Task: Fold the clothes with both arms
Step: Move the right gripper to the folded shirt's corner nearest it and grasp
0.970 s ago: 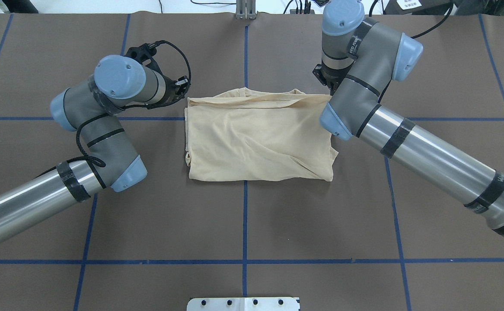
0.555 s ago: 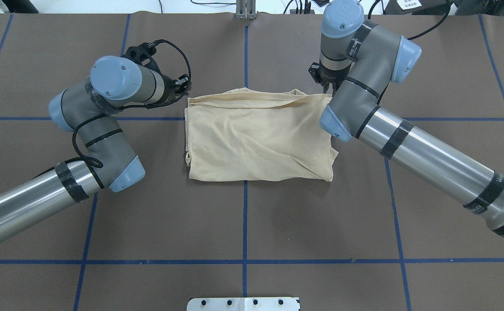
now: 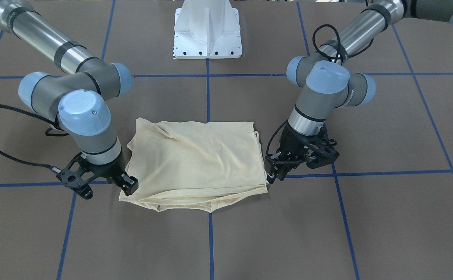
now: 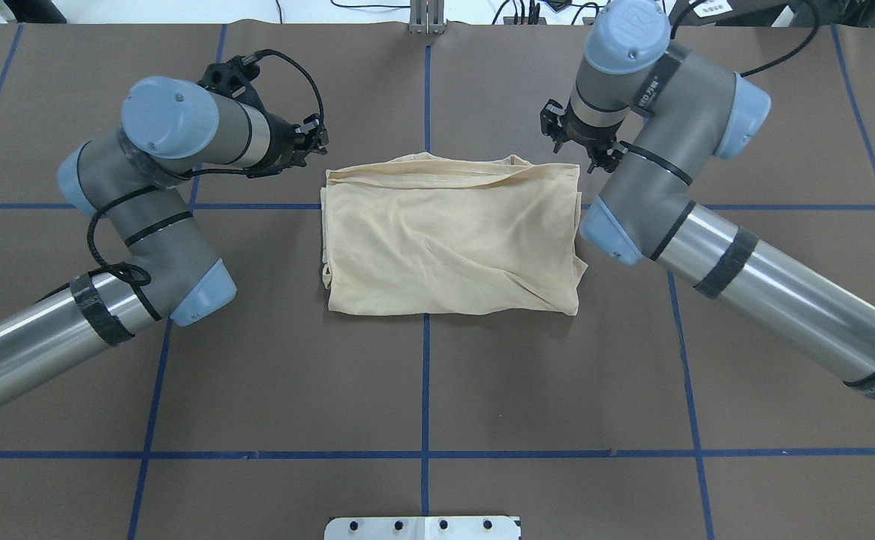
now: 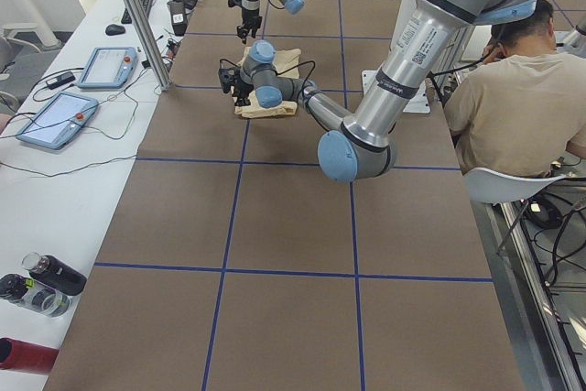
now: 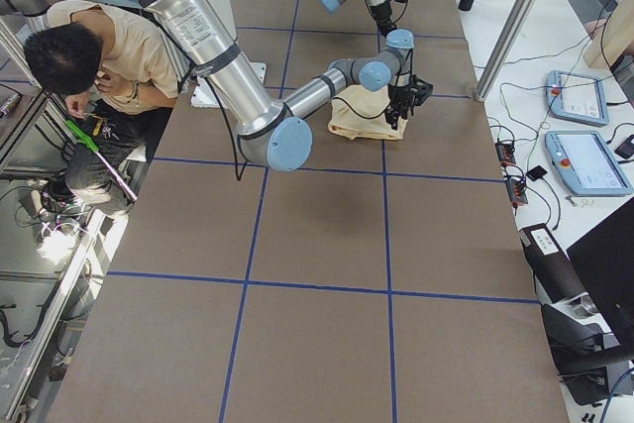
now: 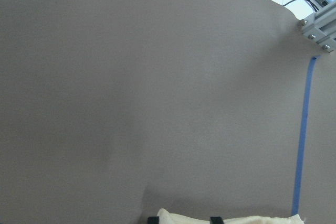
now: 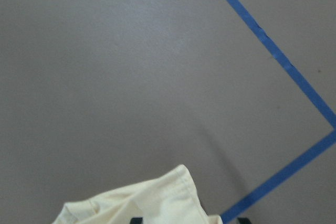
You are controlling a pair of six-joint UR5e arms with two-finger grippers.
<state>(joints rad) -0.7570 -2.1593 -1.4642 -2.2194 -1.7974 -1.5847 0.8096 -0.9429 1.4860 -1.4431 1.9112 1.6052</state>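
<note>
**Shirt sits folded between two open grippers**

Folded to a loose rectangle, the cream-yellow shirt (image 4: 452,240) lies flat at the middle of the brown table (image 4: 422,375), with its layered edges stacked along the side far from the robot. The left gripper (image 4: 316,142) hangs just off the far left corner and the right gripper (image 4: 584,146) just off the far right one. Each has its fingers spread and nothing between them, and both wrist cameras show two black fingertips (image 7: 215,219) (image 8: 136,219) set apart at the cloth's rim.

The knit looks thin, light and limp. It would likely sag from any single hold, and its layers could slide over one another. A sound grip would pinch every layer at the two far corners, with both arms moving in step so the stack does not skew or fall open.
</note>
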